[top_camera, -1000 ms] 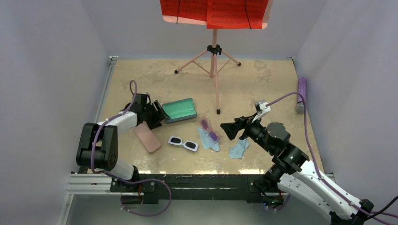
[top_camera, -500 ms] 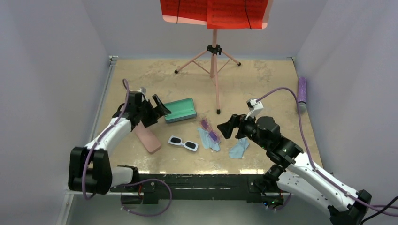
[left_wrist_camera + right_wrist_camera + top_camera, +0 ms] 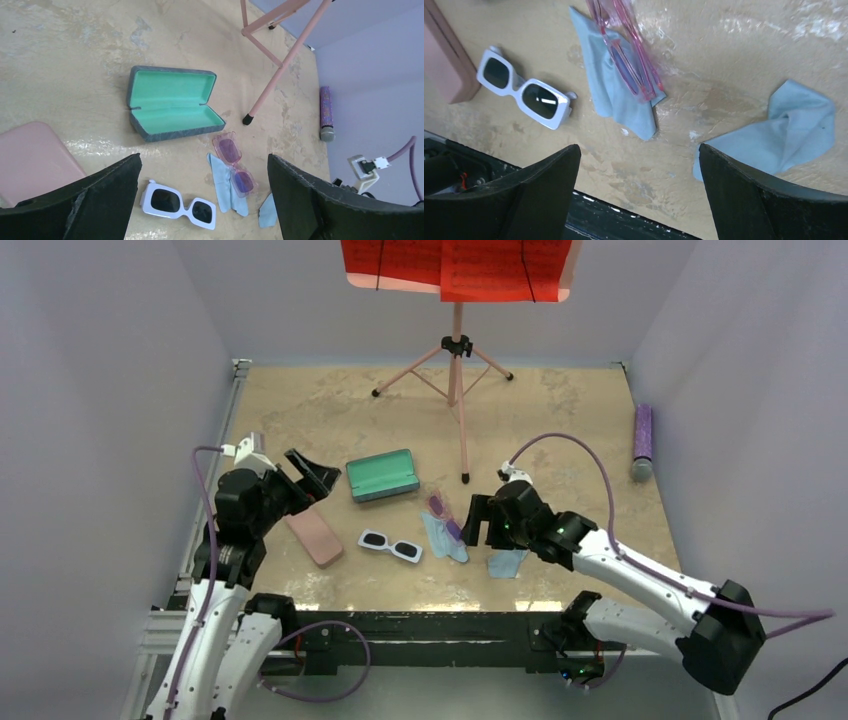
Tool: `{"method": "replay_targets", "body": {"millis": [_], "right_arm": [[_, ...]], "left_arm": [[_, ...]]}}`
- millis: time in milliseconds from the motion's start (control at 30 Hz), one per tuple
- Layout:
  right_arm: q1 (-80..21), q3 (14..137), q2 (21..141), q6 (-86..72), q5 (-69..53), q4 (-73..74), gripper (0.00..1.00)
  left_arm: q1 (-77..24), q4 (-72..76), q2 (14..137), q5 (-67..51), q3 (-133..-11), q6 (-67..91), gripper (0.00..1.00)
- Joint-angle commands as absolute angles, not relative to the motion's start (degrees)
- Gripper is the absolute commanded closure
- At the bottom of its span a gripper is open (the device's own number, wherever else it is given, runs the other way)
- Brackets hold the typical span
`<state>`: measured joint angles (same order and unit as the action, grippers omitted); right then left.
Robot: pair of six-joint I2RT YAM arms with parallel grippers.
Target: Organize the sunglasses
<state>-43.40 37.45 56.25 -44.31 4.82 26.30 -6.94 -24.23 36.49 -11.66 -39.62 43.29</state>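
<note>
The white sunglasses [image 3: 390, 546] [image 3: 180, 205] [image 3: 524, 90] lie flat with dark lenses up, near the front middle of the table. The pink sunglasses [image 3: 445, 518] [image 3: 235, 164] [image 3: 626, 60] rest partly on a light blue cloth [image 3: 440, 537] [image 3: 616, 95]. My left gripper [image 3: 312, 472] [image 3: 203, 165] is open and empty, raised above the pink case [image 3: 314, 534], left of the open grey-blue case [image 3: 382, 475] [image 3: 172, 102]. My right gripper [image 3: 487, 523] [image 3: 639, 150] is open and empty, hovering between the pink sunglasses and a second cloth [image 3: 508, 562] [image 3: 784, 135].
A pink tripod stand [image 3: 457, 360] carrying a red sheet has one leg ending just behind the pink pair. A purple microphone [image 3: 642, 440] lies at the right wall. Grey walls enclose the table, and a black rail [image 3: 430, 625] runs along its front edge.
My left gripper has opened wide and drawn back left, away from the open case. My right arm has lowered over the cloths beside the pink pair.
</note>
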Motion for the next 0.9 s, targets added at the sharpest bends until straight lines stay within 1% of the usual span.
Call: {"method": "replay_targets", "body": {"millis": [0,33,100,133,167,300,333,500,533,667,800,867], "right_arm": [[-47.19,38.33,63.08,-49.58,8.24,26.07,0.1],[-47.88,39.32,65.35,-50.26,8.69,26.41,0.13],[-49.1,41.24,69.9,-51.71,9.55,26.74,0.23],[-49.63,41.9,71.74,-52.52,10.11,26.64,0.26],[-50.29,42.33,73.29,-54.17,11.13,26.61,0.28],[-51.2,43.68,77.48,-56.56,14.03,27.15,0.45],[-51.3,43.87,78.16,-56.76,14.36,27.16,0.47],[-51.73,44.99,82.04,-56.79,14.18,27.67,0.52],[-51.84,44.93,82.5,-56.74,14.04,27.56,0.56],[-51.92,45.46,83.67,-55.7,13.08,26.45,0.66],[-51.94,45.75,85.2,-55.28,12.26,26.44,0.68],[-52.01,45.57,85.42,-55.24,11.61,25.78,0.72]], "left_arm": [[-7.05,-27.67,32.83,-6.99,-38.18,46.35,0.0],[-7.03,-28.47,32.29,-6.74,-38.3,46.6,0.0],[-7.03,-29.46,31.81,-6.66,-38.43,46.71,0.0],[-7.06,-30.02,31.69,-6.19,-38.42,46.91,0.0],[-7.04,-30.46,31.72,-5.86,-38.29,47.22,0.0],[-7.03,-30.27,31.75,-6.19,-37.35,47.45,0.0],[-7.03,-29.83,31.81,-6.53,-37.02,47.48,0.0],[-7.05,-29.18,32.94,-7.3,-36.35,46.85,0.0],[-7.08,-29.03,33.14,-7.46,-36.24,46.85,0.0],[-7.03,-28.22,33.87,-8.07,-35.99,46.85,0.0],[-7.03,-28.55,34.19,-7.83,-36.05,46.85,0.0],[-7.03,-28.56,34.19,-7.74,-35.88,46.91,0.0]]}}
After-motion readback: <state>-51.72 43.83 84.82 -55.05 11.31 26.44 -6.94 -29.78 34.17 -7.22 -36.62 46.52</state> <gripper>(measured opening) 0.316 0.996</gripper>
